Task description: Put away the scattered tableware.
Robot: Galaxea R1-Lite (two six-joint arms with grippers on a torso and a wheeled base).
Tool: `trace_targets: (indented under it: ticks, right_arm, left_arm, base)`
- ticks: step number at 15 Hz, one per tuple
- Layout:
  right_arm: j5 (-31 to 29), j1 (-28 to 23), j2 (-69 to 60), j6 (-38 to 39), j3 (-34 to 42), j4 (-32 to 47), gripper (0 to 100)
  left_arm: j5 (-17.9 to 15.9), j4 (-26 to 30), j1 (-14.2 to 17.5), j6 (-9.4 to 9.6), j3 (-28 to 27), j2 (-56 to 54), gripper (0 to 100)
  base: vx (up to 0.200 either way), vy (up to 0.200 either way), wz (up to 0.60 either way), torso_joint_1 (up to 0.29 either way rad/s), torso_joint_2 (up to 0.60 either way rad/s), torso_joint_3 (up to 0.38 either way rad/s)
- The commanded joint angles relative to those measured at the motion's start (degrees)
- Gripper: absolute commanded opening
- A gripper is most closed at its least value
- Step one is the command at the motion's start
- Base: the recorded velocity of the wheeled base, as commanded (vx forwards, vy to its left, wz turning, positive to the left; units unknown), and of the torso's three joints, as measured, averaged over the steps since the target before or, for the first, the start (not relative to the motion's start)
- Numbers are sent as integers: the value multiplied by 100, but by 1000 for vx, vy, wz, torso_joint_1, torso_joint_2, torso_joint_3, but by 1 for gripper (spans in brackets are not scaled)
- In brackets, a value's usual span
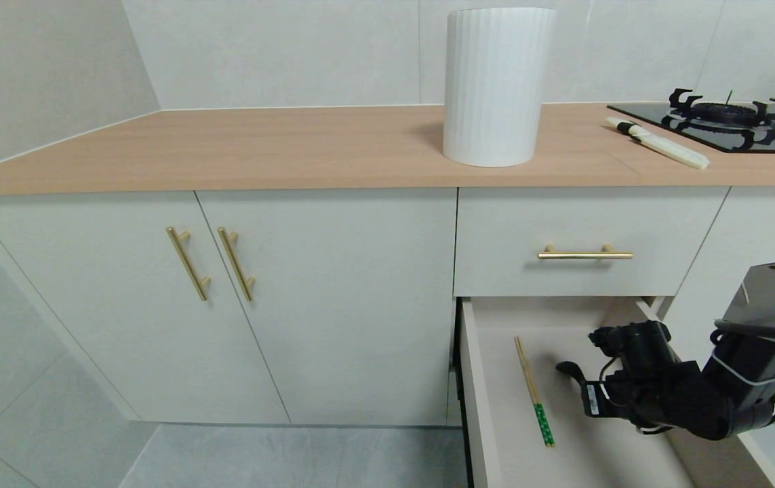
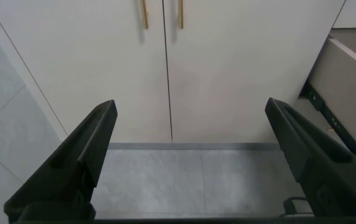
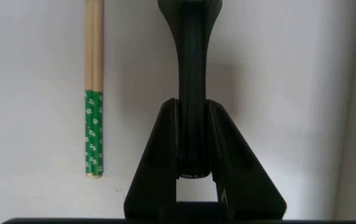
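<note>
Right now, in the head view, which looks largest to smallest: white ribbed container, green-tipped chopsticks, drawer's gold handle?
1. white ribbed container
2. green-tipped chopsticks
3. gold handle
The last two look close in length, and the chopsticks lie nearer the camera, so their order is unsure.

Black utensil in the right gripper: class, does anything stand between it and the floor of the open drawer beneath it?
Nothing visible does. The right gripper holds the black utensil over a bare part of the open drawer. The chopsticks lie on that floor to the robot's left, apart from it.
</note>
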State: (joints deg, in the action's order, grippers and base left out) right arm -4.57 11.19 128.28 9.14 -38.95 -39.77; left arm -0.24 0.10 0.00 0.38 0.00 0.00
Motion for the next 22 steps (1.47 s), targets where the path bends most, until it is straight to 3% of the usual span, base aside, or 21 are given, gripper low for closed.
trace_targets:
  ticks: [1,12,13,22]
  right_arm:
    - [0,-3,101,0,1,4,0]
    - [-105,-12,408,-9,-7,-242,0]
    - [-97,-12,408,-9,-7,-242,100]
    - [-97,-12,347,-9,19,-242,100]
  left_arm:
    - [-2,-1,0,-3,0,0,100]
    - [-2,-1,0,-3,0,0,100]
    - [-2,-1,0,-3,0,0,100]
    - [-2,-1,0,-3,0,0,100]
  base:
    - [0,0,0,0,0,0]
    - [0,0,0,0,0,0]
    - [0,0,0,0,0,0]
    - [0,0,0,0,0,0]
